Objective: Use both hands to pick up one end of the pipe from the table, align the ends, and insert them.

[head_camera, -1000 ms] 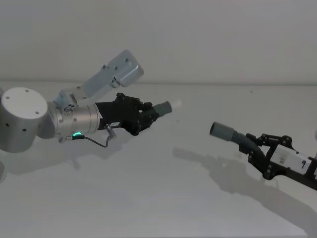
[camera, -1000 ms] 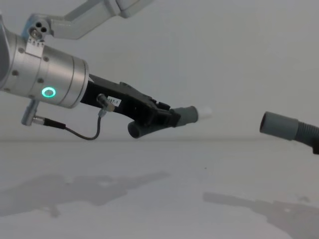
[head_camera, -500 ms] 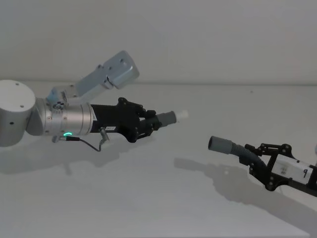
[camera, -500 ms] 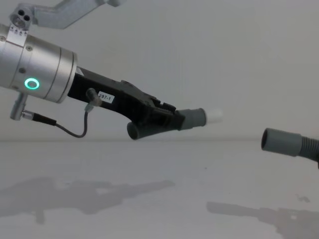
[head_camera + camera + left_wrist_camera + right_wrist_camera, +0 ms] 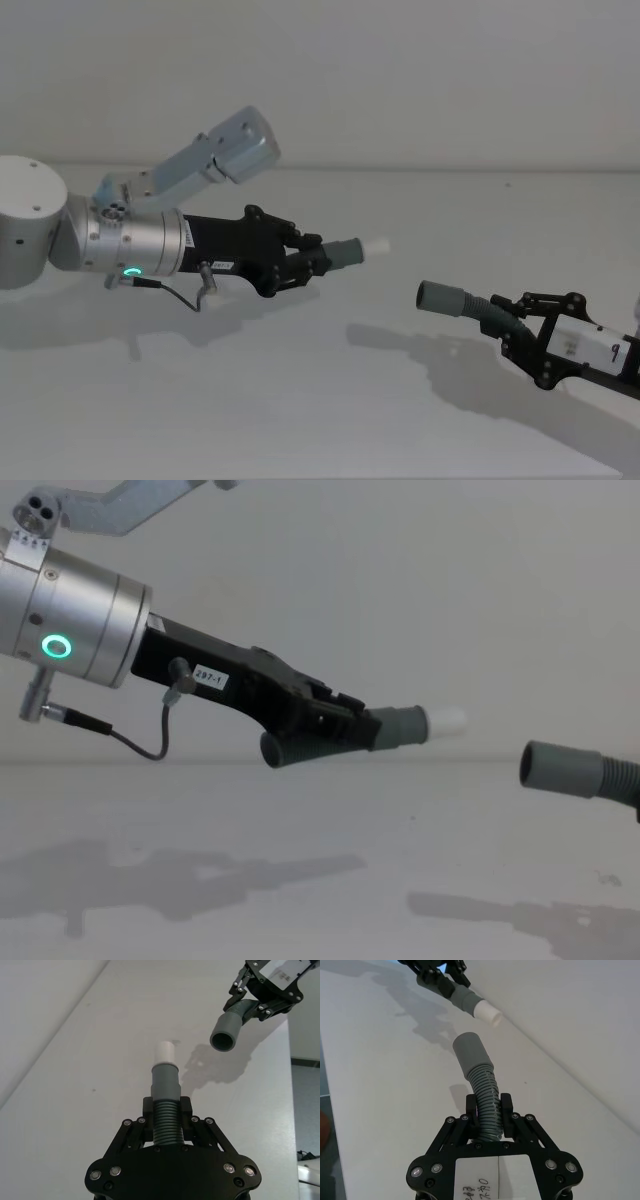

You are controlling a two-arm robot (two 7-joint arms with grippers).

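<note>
You are looking at two pipe pieces held in the air above an off-white tabletop [image 5: 300, 420], one in each claw, their ends facing each other across a gap. Your left claw [image 5: 305, 263] is black and angular. It sits on a silver wrist [image 5: 135, 245] with a glowing green ring [image 5: 55, 646] and a thin cable [image 5: 120, 742] looping beneath, and it reaches in from the left. Its fingers are closed on the ribbed middle of the short piece [image 5: 340, 253], gripping it from both sides. The short piece's grey collar sticks out beyond the fingers and ends in the white tip [image 5: 375, 245], which points right and is tilted a little upward. Your right claw [image 5: 517, 318], also black, with a white label on its body, comes in from the lower right. Its fingers are closed on the ribbed part of the long piece [image 5: 447, 298]. This piece curves up out of the grip and ends in a wider grey collar, whose round open mouth [image 5: 223, 1042] faces left toward the white tip. Tip and mouth are near each other but clearly apart, not touching. In the head and chest views the mouth sits to the right of the tip and somewhat lower. From the left wrist camera the mouth lies off the tip's line rather than straight ahead of it. Both pieces hang clear of the tabletop, which carries their soft shadows.
</note>
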